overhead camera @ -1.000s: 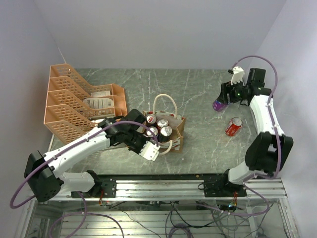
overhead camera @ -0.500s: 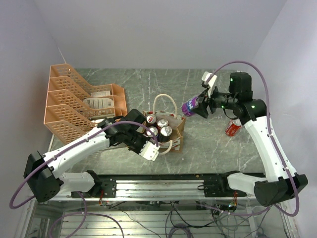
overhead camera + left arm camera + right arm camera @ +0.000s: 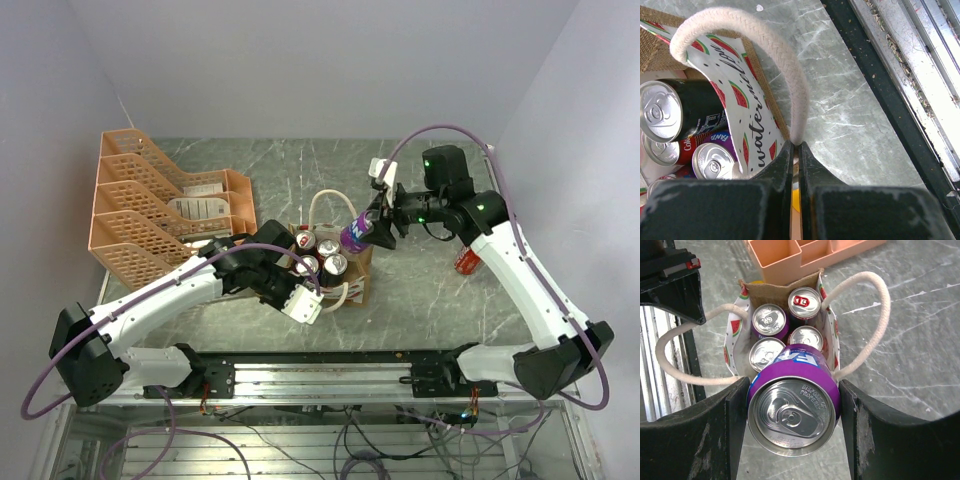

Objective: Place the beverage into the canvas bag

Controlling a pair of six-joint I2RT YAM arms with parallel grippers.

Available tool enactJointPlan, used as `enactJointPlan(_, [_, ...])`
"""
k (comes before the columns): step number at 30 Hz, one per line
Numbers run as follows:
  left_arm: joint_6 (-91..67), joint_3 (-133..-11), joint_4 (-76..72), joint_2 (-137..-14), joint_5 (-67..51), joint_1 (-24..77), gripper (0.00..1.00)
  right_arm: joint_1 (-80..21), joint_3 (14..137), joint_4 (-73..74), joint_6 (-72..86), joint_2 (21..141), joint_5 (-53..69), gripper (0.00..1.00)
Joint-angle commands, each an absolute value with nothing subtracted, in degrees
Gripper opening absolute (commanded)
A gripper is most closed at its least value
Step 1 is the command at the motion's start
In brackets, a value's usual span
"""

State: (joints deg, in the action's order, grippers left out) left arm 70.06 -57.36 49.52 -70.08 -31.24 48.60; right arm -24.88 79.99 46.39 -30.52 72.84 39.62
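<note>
R pincer has the purple can over the bag, not let go yet.

R pincer (image 3: 794,412) clamped on purple can (image 3: 792,405), a finger each side. Bag (image 3: 733,342) just below and ahead of it, four cans (image 3: 769,320) inside already. L pincer (image 3: 795,150) pinched together on rope handle (image 3: 782,60), bag wall right beside its tips. Left to do, I reckon: lower the can into the gap nearest R pincer, then release. Red can (image 3: 466,260) lies on table (image 3: 420,290) behind R pincer, outside the bag, prob. next.
</note>
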Motion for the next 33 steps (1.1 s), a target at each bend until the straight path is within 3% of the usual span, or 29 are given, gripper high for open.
enactJointPlan(1, [69.6, -58.0, 48.5, -70.2, -32.9, 49.2, 0.07, -26.8, 82.7, 41.8, -29.0, 74.0, 39.3, 0.0])
enactJointPlan(33, [69.7, -58.0, 48.8, -69.7, -32.6, 49.3, 0.07, -30.2, 80.5, 39.6, -28.8, 78.9, 30.3, 0.0])
